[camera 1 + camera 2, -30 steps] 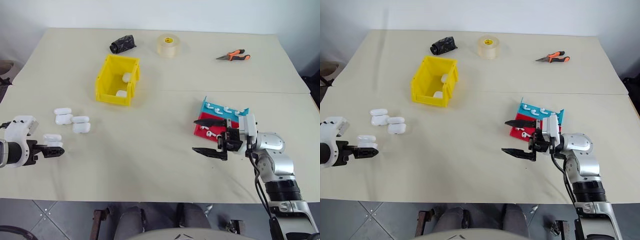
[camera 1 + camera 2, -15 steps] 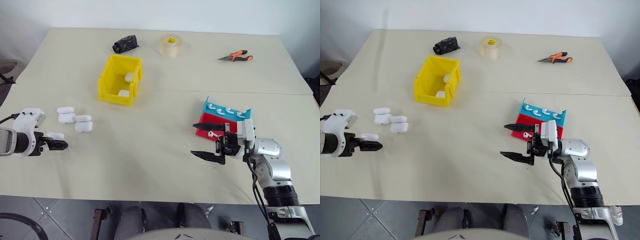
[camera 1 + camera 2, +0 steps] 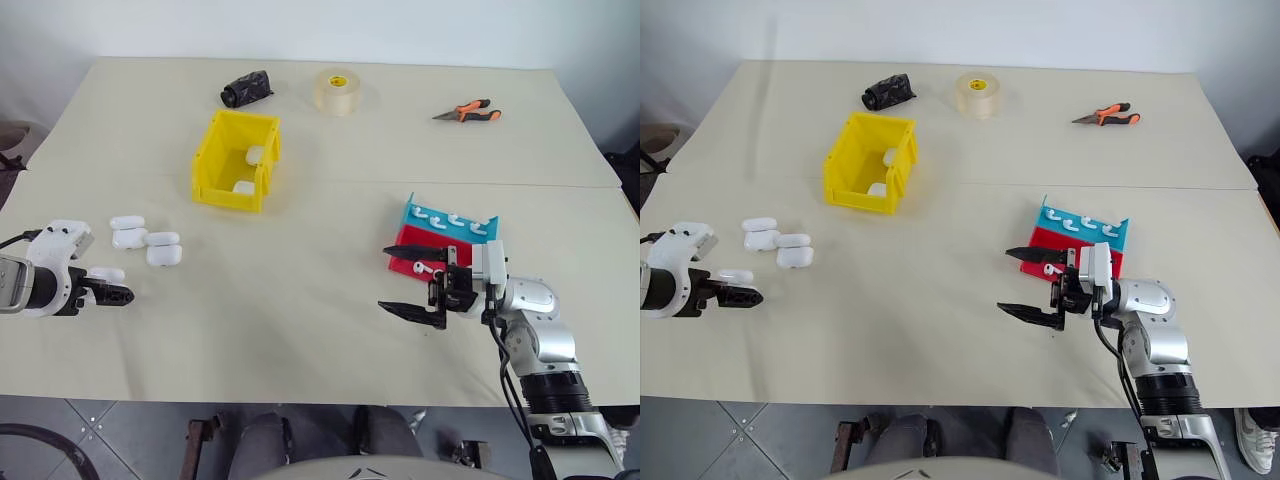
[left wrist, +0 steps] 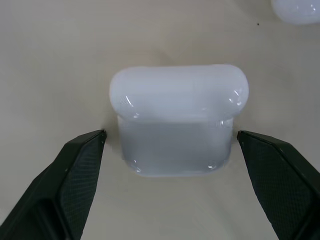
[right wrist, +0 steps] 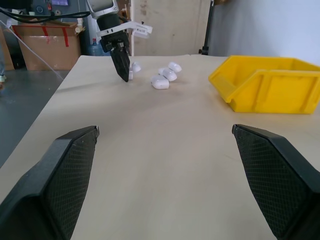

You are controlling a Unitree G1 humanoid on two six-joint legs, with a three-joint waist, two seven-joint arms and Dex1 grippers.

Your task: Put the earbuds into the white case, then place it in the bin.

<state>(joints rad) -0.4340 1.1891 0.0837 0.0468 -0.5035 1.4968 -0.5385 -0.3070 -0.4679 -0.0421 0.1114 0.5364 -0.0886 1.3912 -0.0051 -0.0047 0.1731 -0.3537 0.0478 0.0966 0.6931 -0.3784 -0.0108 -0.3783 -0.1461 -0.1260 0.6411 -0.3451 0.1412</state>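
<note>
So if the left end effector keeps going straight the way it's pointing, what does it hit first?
The white case lying on the table. It sits squarely between the left end effector's two fingers, with a small gap on each side, so it would likely meet the case, then the tabletop.

The table (image 3: 330, 300) is a plain pale beige. At upper centre-left of the head view sits the bright yellow bin (image 3: 215, 170), with two white cases inside. Left of centre lies a cluster of glossy white cases (image 3: 145, 240); the white case (image 4: 177, 120) between the left gripper (image 4: 172, 150) fingers looks white above and greyer below. Both grippers have black, finely cross-hatched fingers (image 5: 65, 180) on white and silver wrists. At right, a red tray (image 3: 405, 262) and a blue tray (image 3: 412, 213) hold small white earbuds (image 3: 455, 220). Along the top edge: a crumpled black object (image 3: 245, 88), possibly cloth; a translucent tan tape roll (image 3: 338, 90) with a yellow core label; and orange-and-black-handled pliers (image 3: 468, 111).
</note>
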